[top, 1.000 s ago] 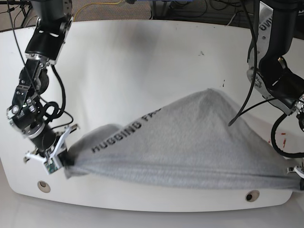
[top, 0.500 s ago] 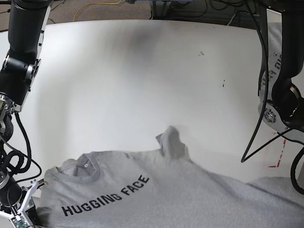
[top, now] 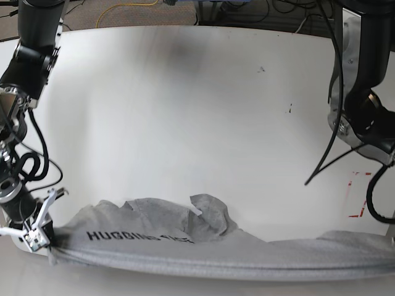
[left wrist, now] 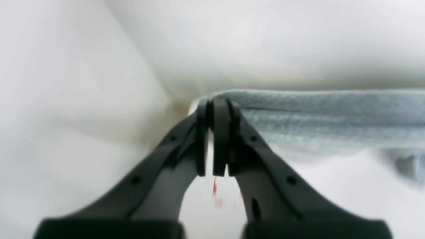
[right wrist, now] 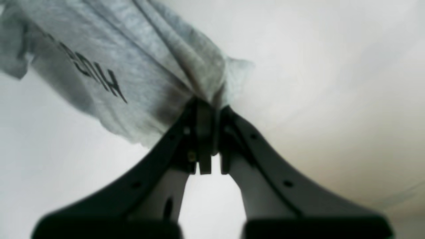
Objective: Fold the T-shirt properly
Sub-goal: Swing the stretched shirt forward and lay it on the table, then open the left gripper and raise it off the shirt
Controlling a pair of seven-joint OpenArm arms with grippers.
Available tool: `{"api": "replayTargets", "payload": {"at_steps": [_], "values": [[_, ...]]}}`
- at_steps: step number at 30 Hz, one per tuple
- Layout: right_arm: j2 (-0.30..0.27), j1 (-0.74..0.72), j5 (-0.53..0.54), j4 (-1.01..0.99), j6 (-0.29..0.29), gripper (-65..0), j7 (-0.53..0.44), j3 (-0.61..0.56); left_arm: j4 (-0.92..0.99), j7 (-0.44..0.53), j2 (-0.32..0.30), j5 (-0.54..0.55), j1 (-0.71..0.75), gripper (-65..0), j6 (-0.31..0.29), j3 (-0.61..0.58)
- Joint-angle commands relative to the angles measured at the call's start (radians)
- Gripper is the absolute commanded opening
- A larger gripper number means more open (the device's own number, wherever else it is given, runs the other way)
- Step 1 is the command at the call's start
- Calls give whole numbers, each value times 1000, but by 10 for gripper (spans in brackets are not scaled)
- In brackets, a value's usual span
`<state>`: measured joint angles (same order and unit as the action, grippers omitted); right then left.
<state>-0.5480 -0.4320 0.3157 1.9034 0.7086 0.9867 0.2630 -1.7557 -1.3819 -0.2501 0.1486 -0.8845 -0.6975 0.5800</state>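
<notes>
The left gripper (left wrist: pixel 214 106) is clenched on an edge of the T-shirt (top: pixel 203 243), its black fingers (left wrist: pixel 220 132) pressed together with grey fabric running off to the side in a taut band. The right gripper (right wrist: pixel 207 106) is likewise clamped on a bunched corner of the same garment, folds fanning out from the pinch and part of the black lettering visible on the cloth. In the base view the right gripper (top: pixel 40 231) sits at the near left corner; the left gripper is out of frame at the near right. The T-shirt is stretched between them along the near edge of the table (top: pixel 185 105), its front edge drawn into a straight line, with loose, wrinkled cloth heaped behind it and the lettering facing up. The table is white, rounded at the corners, with a few small dark specks. Red markings (top: pixel 358 194) show near its right side. Behind the table, cables (top: pixel 123 9) lie on a dark floor.
</notes>
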Motion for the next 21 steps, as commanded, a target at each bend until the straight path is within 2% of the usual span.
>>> {"api": "replayTargets", "payload": {"at_steps": [1,6,10,16,21], "values": [[38,68,-20,60,-10,-636,-2,42,-42,22,-13,-10,72,-650,-1,10],[134,266,-22,95,-10,-636,-19,103,-69,23,-13,32,265,-650,-1,81],[208,413,-25,94,-10,-636,-79,161,-71,32,-16,62,422,-650,-1,136],[286,626,-28,75,-10,-636,-210,189,-69,140,-19,90,677,-650,-1,165],[326,726,-28,46,-10,-636,-236,189,-68,217,-19,93,815,-650,-1,163]]}}
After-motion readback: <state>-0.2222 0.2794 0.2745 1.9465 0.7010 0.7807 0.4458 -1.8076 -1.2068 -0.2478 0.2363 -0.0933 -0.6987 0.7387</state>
